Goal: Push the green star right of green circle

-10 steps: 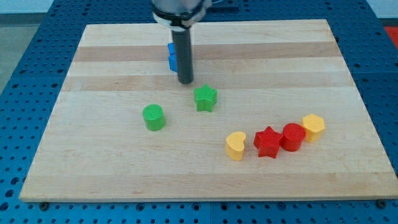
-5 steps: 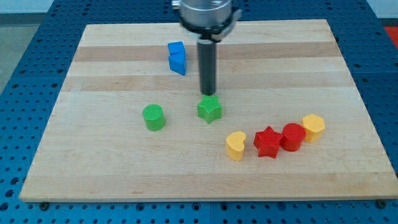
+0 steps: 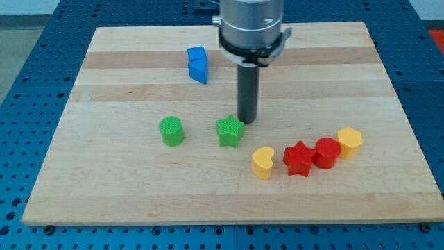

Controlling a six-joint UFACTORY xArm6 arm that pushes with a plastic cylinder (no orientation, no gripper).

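Note:
The green star (image 3: pixel 229 131) lies on the wooden board (image 3: pixel 125 187) near the middle. The green circle (image 3: pixel 171 130) stands to its left at about the same height in the view, a block's width or so apart. My tip (image 3: pixel 247 120) is just above and right of the green star, at its upper right edge, touching or nearly touching it.
Two blue blocks (image 3: pixel 198 64) sit together toward the view's top. A row of a yellow heart (image 3: pixel 262 162), a red star (image 3: pixel 299 158), a red circle (image 3: pixel 326 153) and a yellow hexagon (image 3: pixel 349 142) lies at the lower right.
The green star has slid down the view and now sits level with the green circle. My tip has moved right and down, from the star's upper left to its upper right.

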